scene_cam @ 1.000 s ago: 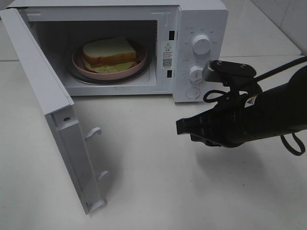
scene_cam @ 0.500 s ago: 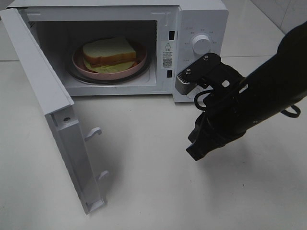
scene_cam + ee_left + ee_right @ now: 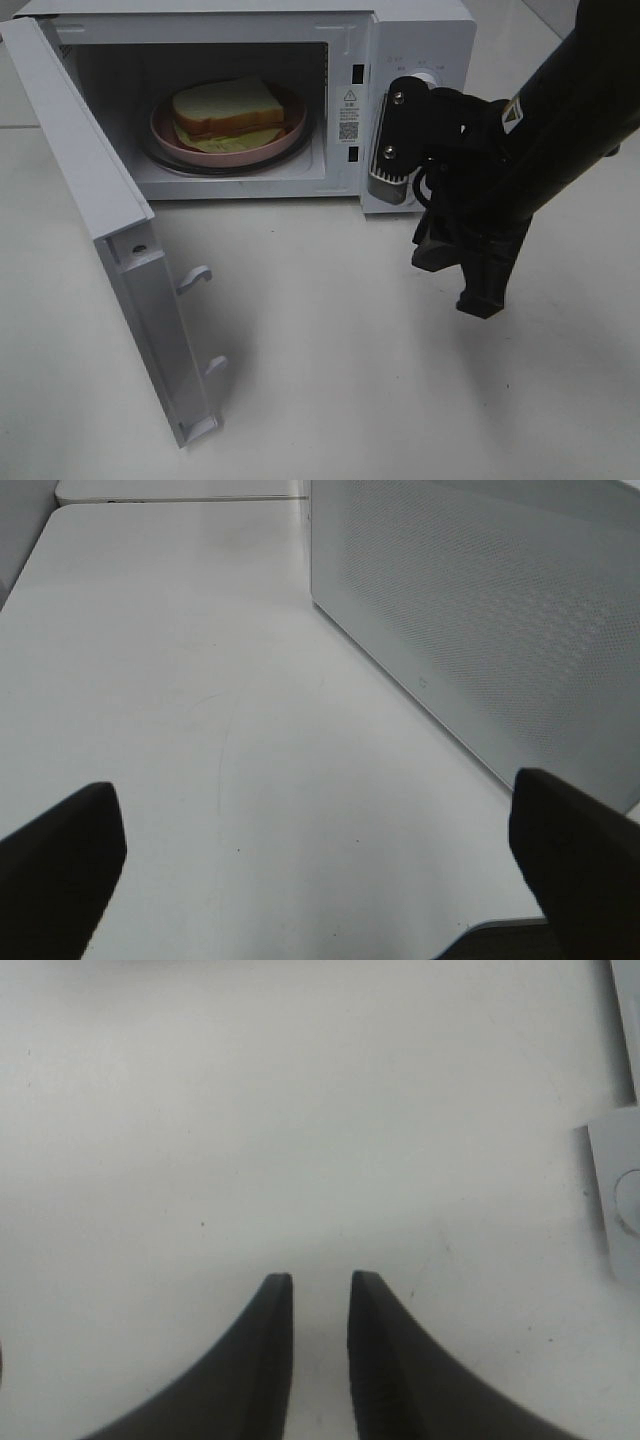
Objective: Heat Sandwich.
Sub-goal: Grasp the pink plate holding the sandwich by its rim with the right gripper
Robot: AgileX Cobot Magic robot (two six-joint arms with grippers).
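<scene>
The sandwich (image 3: 228,112), white bread with a tan crust and a pale green layer, lies on a round pink plate (image 3: 162,130) inside the open microwave (image 3: 420,35). My right gripper (image 3: 462,285) hangs in front of the control panel, pointing down at the table, well to the right of the sandwich. In the right wrist view its fingertips (image 3: 320,1280) stand a narrow gap apart with nothing between them. My left gripper (image 3: 320,870) is wide open and empty over bare table, beside a white dotted panel (image 3: 500,610) of the microwave.
The microwave door (image 3: 100,200) swings out to the front left, its latch hooks (image 3: 197,276) sticking out. The right arm covers the lower dial; the upper dial (image 3: 428,76) shows only partly. White table (image 3: 320,400) stretches in front.
The right arm has swung up and turned: its gripper pointed left a second ago and now points down in front of the control panel. Its fingers have parted a little. The sandwich has not moved.
</scene>
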